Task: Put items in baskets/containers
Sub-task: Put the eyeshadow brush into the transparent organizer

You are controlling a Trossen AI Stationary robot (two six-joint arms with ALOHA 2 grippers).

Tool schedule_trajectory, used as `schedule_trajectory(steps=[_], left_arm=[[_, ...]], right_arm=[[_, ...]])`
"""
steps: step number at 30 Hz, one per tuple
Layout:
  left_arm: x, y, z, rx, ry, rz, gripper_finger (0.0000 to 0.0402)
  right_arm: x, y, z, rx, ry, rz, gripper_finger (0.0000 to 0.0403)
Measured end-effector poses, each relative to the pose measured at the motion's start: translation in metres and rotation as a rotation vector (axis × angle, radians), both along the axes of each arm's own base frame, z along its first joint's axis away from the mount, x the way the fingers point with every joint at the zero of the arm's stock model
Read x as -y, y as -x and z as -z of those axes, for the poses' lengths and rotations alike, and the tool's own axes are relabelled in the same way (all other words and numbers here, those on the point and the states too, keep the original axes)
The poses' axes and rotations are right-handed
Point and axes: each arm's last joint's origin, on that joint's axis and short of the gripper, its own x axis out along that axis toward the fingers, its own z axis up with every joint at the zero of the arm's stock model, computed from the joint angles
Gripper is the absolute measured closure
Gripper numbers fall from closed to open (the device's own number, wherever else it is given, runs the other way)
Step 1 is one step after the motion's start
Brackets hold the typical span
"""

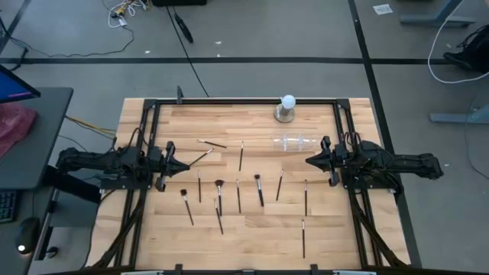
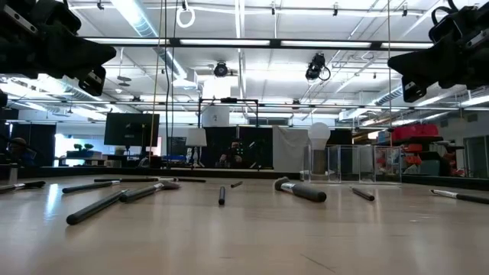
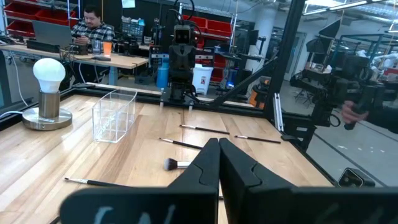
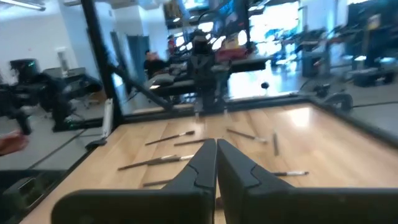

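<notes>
Landmark = clear tray (image 1: 294, 142), lying on the wooden table (image 1: 153, 237) just in front of the white ball lamp (image 1: 287, 101). Nothing visible inside it.

All brushes (image 1: 258, 189) out on the wood, none in the tray. Nearest to it: one upright-lying brush (image 1: 241, 155) to its left, another (image 1: 279, 184) just below it. Rest fan out further from the tray toward the near edge, e.g. a fat-headed one (image 1: 218, 197) and one low near the edge (image 1: 302, 237).

Left gripper (image 1: 183, 163) hovers well left of the tray, fingers pressed together on nothing per wrist view, beside a slanted brush (image 1: 200, 159). Right gripper (image 1: 310, 160) sits just right of and below the tray, also clenched and empty.

Risks, imo:
- tray is near-invisible + likely light; right arm so close could clip it and shove it into the lamp
- thin handles lie flat on wood, so pinch may skid or roll the brush instead of lifting
- both sets of fingers must part before any pick
- brush about as long as tray, so a skewed drop may bridge the rim and tip out
</notes>
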Motion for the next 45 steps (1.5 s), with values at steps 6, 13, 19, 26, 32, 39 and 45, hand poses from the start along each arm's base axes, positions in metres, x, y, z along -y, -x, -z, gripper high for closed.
schedule_trajectory(steps=[6,13,19,26,32,39,45], left_arm=[[0.0,0.0,0.0,0.0,0.0,0.0,0.0399],[0.0,0.0,0.0,0.0,0.0,0.0,0.0399],[0.0,0.0,0.0,0.001,0.0,0.0,0.0399],[0.0,0.0,0.0,0.0,0.0,0.0,0.0399],[0.0,0.0,0.0,-0.001,0.0,0.0,0.0399],[0.0,0.0,0.0,-0.001,0.0,0.0,0.0399],[0.0,0.0,0.0,-0.001,0.0,0.0,0.0399]], right_arm=[[0.002,0.003,-0.018,0.189,-0.19,0.055,0.0387],[0.0,-0.006,-0.013,0.119,-0.332,0.046,0.0387],[-0.006,-0.022,-0.003,0.011,-0.359,0.093,0.0387],[-0.012,-0.04,0.01,-0.195,-0.365,0.162,0.0387],[-0.018,-0.061,0.0,-0.407,-0.311,0.215,0.0387],[-0.033,-0.084,-0.015,-0.661,-0.27,0.25,0.0385],[-0.05,-0.1,-0.009,-0.829,-0.262,0.206,0.0338]])
